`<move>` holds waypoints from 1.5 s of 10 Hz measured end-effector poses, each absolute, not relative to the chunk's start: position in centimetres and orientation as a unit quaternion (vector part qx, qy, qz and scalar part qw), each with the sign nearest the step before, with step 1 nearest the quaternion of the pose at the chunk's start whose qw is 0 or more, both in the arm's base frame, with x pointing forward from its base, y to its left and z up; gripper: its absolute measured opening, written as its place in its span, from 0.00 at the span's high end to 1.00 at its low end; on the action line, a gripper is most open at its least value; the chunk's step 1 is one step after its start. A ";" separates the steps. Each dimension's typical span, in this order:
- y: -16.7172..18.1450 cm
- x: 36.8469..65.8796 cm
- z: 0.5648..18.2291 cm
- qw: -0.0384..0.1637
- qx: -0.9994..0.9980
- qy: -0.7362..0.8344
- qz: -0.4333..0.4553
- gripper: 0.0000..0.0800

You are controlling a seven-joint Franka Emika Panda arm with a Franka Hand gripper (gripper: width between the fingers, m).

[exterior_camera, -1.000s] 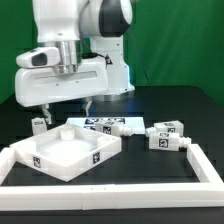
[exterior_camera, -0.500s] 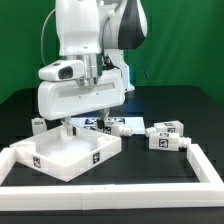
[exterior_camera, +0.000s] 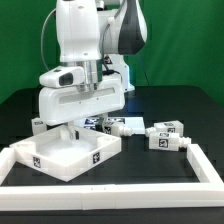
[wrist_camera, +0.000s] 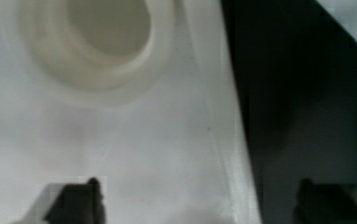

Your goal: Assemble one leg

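The gripper (exterior_camera: 70, 126) hangs low over the far edge of the large white square panel (exterior_camera: 62, 152). In the wrist view the gripper (wrist_camera: 196, 205) is open. One dark fingertip (wrist_camera: 77, 200) is over the panel's white surface (wrist_camera: 104, 140) and the other is over the black table. The panel's edge runs between them, and a round recess (wrist_camera: 90, 35) shows in the panel. One leg (exterior_camera: 38, 125) stands to the exterior view's left of the gripper. More legs (exterior_camera: 162, 140) lie to the exterior view's right, each a stubby white post with tags.
The marker board (exterior_camera: 98, 123) lies behind the panel, partly hidden by the hand. Another white tagged part (exterior_camera: 120, 127) lies by it. A low white frame (exterior_camera: 110, 186) borders the black table along the front and sides.
The hand has swung toward the exterior view's right, from above the left leg to the panel's far edge. In the last half second it came down slightly.
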State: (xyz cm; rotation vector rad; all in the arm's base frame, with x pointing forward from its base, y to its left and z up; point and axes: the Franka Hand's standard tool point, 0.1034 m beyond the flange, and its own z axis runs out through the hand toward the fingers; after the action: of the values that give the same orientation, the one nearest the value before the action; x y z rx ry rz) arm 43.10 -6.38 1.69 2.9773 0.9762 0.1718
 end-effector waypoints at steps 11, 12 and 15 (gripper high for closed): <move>-2.0 45.6 2.3 -0.023 0.892 0.450 0.043 0.94; -2.1 45.6 2.3 -0.024 0.894 0.445 0.041 0.94; -2.2 45.7 1.8 -0.019 0.879 0.474 0.048 0.94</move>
State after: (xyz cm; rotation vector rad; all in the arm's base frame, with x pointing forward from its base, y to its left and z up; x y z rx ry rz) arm 45.69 -2.16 1.80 2.7955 1.5087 0.1526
